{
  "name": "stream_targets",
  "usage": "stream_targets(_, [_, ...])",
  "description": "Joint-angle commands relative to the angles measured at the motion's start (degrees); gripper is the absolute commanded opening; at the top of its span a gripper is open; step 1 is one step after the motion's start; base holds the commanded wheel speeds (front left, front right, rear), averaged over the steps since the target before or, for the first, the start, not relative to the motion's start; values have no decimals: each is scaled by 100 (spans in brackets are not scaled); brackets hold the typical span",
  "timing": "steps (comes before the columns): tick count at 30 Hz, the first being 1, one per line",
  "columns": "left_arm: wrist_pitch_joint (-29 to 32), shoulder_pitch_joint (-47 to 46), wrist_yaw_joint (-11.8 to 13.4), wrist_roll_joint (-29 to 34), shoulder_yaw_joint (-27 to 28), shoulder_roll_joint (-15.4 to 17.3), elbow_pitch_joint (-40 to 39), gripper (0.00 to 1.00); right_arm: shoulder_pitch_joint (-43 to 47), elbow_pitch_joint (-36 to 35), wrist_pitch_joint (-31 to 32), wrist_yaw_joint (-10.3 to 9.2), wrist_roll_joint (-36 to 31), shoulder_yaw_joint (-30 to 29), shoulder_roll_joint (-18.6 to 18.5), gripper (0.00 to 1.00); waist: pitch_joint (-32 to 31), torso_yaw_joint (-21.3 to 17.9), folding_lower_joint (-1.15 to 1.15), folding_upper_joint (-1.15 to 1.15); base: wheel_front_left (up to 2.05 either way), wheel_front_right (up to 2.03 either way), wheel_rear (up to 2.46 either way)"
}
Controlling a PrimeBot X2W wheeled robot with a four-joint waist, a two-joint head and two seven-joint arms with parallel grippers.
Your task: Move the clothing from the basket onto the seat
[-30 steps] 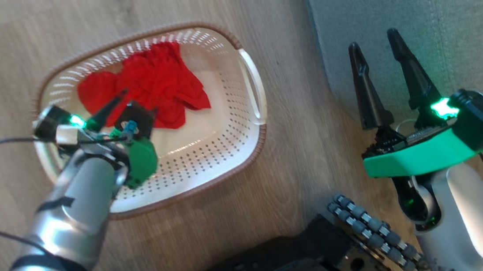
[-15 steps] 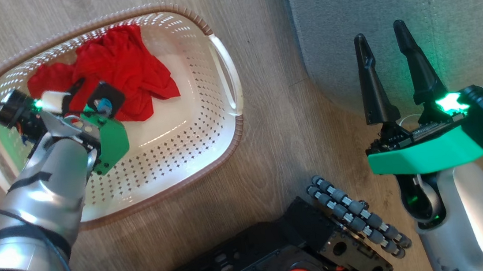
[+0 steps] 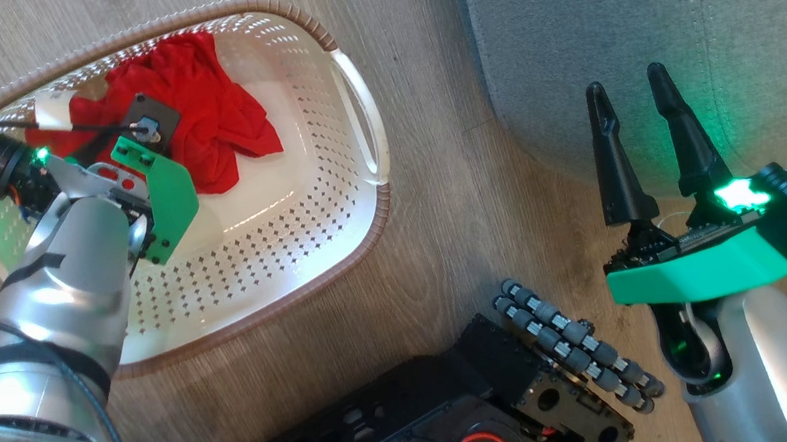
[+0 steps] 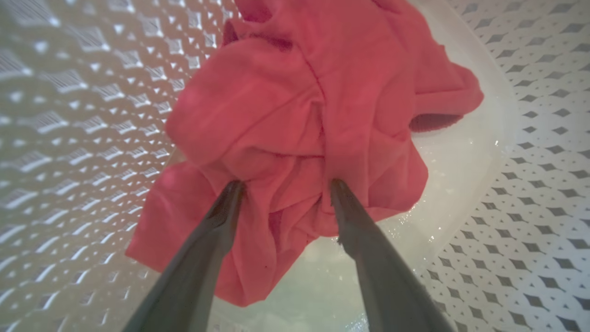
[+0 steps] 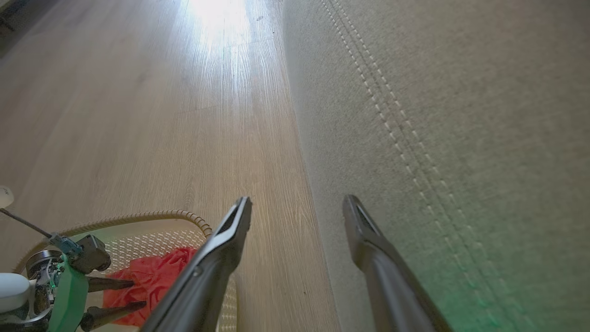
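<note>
Pale wood-grain plank floor, matte boards, bright white glare on its far stretch

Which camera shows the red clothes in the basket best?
The left wrist view: the clothing lies close, every fold plain. The head view has the left gripper covering part; the right wrist view catches a small patch.
</note>
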Motion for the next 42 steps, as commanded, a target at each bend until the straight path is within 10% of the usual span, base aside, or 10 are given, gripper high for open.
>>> stream_targets(1, [118, 36, -59, -7, 40, 13, -24, 100, 317, -115, -37, -1, 38, 61, -24, 100, 18, 14, 0, 0, 0, 0, 0])
stream_targets(26, [448, -217, 281, -208, -168, -360, -11, 100, 571, -307, -37, -1, -113, -57, -24, 100, 219, 281, 0, 0, 0, 0, 0])
stream_targets(27, [437, -220, 251, -227, -174, -377, -11, 78, 573, -315, -37, -1, -116, -61, -24, 100, 221, 287, 0, 0, 0, 0, 0])
stream_targets(28, [422, -221, 204, -251, -179, -394, -11, 78, 575, -321, -37, -1, -120, -59, -24, 100, 223, 290, 0, 0, 0, 0, 0])
stream_targets(30, [354, -229, 108, -288, -193, -414, -11, 0, 575, -326, -37, -1, -123, -50, -24, 100, 229, 295, 0, 0, 0, 0, 0])
stream_targets(42, [292, -189, 0, -433, -255, -350, -10, 0, 348, -238, -37, -1, -79, -24, -24, 100, 154, 266, 0, 0, 0, 0, 0])
